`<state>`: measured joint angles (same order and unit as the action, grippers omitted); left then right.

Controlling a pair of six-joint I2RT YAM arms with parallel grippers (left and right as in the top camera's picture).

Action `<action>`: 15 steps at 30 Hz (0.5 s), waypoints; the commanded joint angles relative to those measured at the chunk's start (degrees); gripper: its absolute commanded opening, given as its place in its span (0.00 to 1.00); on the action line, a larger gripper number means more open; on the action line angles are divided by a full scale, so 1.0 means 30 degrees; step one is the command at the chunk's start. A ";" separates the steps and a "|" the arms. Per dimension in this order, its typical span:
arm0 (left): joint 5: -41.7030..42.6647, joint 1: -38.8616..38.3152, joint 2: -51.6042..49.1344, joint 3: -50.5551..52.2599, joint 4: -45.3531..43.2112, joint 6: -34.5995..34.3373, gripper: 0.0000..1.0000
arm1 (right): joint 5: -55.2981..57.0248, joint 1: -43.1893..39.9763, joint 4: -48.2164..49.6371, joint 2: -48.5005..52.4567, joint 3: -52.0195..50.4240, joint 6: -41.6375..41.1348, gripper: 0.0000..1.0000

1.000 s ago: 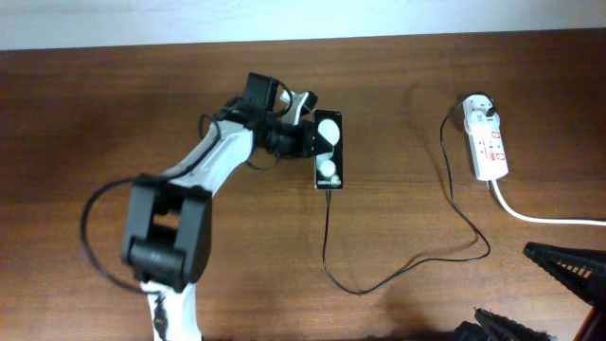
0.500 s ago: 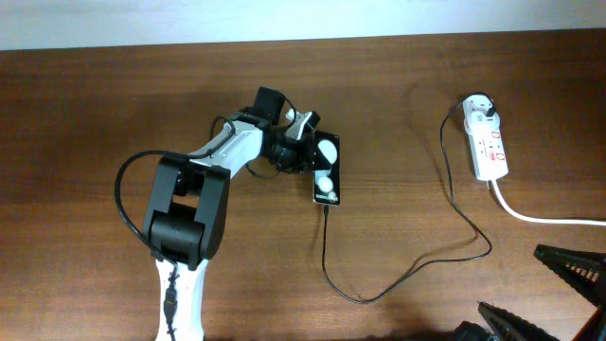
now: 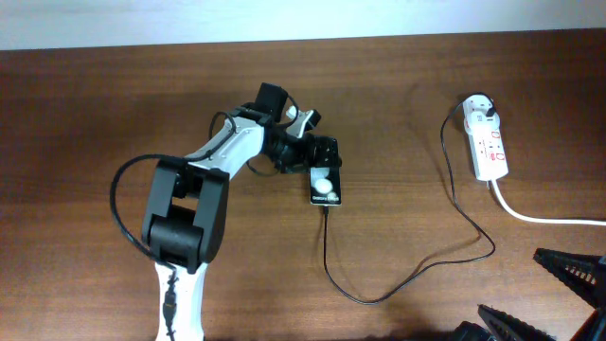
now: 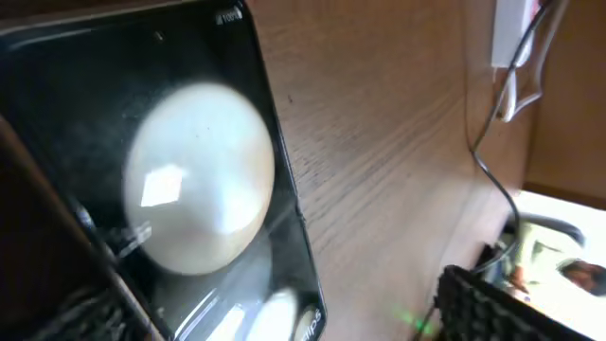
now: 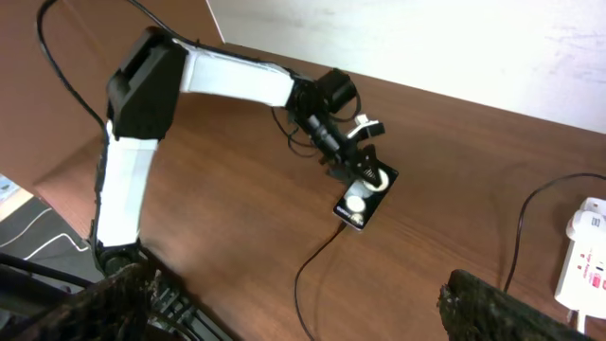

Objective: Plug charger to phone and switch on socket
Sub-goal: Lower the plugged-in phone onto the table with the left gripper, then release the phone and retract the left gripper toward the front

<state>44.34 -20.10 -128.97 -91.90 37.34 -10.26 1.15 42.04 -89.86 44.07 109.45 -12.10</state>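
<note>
Phone (image 3: 325,182), long axis near-to-far

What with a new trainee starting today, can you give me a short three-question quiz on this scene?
1. Short answer: which gripper is at the phone?
2. True or false: the right gripper is open and well away from the phone.
3. Multiple choice: the charger cable runs from the phone's lower end to
A) the socket
B) the right gripper
C) nothing, its far end lies loose

Key
1. The left gripper, at the phone's upper end.
2. True.
3. A.
</note>
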 commanded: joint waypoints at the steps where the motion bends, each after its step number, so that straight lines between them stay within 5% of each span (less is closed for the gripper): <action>1: -0.4044 0.0073 -0.0743 0.0379 0.0393 0.0182 0.99 | 0.0284 -0.0073 -0.0044 0.0102 -0.0051 -0.0131 0.99; 10: -0.8699 0.1530 0.0146 -0.0634 0.3891 0.0182 0.99 | 0.0372 -0.0073 -0.0801 0.0102 -0.0051 -0.0117 0.99; 15: -1.0404 0.2841 0.4452 -0.2390 0.7628 0.0335 0.99 | 0.4692 -0.0073 -0.0816 0.0109 -0.0051 -0.0124 0.99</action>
<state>20.14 -13.65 -125.62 -95.79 56.64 -10.17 5.91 42.04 -92.40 44.07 109.45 -12.08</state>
